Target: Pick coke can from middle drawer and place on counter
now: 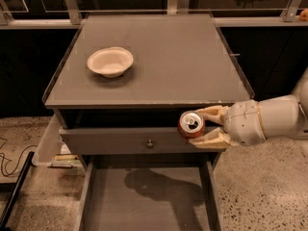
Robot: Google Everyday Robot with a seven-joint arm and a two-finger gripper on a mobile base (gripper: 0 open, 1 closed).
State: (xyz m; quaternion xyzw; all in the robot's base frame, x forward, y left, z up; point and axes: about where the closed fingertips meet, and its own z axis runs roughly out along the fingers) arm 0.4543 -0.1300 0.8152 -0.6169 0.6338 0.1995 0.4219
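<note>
The red coke can (pixel 191 124) with its silver top is held between the two tan fingers of my gripper (pixel 198 126). The can hangs in the air in front of the counter's front edge, level with the top drawer's front panel. My white arm (pixel 269 119) reaches in from the right. The middle drawer (pixel 149 201) is pulled open below, its grey floor bare, with the arm's shadow on it. The counter (pixel 173 57) is the flat grey cabinet top just behind and above the can.
A cream-white bowl (pixel 110 61) sits on the counter's left half. The top drawer front with a small round knob (pixel 150 143) is shut. Speckled floor (pixel 260 186) lies on both sides. A black cable and flat items (pixel 57 160) lie at the left of the cabinet.
</note>
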